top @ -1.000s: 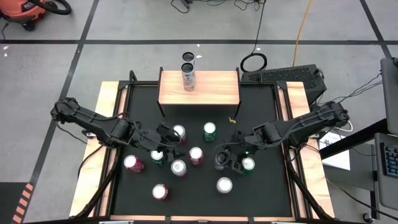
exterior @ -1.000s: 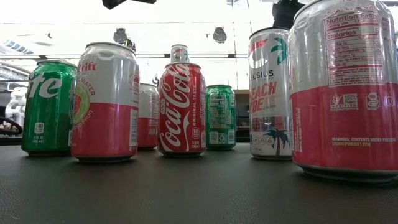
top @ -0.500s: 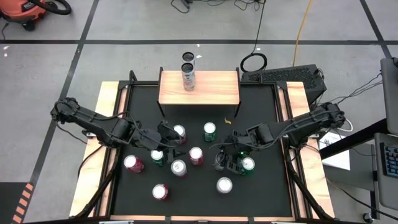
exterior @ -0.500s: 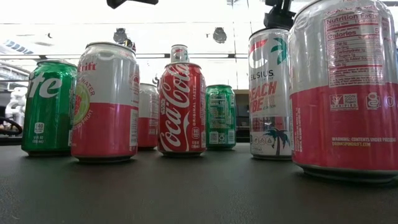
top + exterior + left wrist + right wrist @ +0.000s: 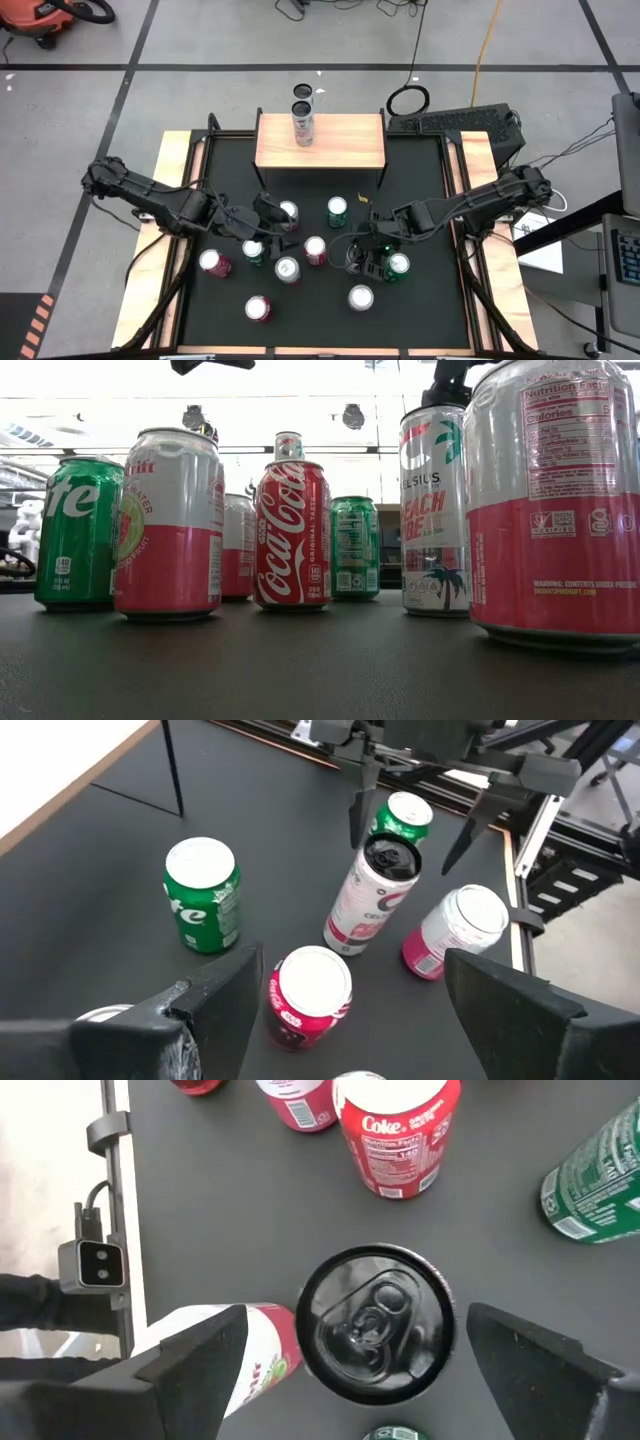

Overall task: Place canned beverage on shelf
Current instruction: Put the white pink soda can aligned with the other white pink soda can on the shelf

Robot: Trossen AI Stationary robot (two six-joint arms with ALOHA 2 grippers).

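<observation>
high view: straight down from well above, taking in the whole desk (image 5: 320, 330), both arms and the floor around.
low view: at desk-top height, level across the surface, very near the cans.
left wrist view: slanted down between its own pincer's fingers (image 5: 215, 995), facing the other arm.
right wrist view: straight down, close over the black-topped can (image 5: 375, 1323).
shared: that black-topped can also shows in the high and left wrist views; the Coke can (image 5: 292, 535) in low and right wrist views.
</observation>
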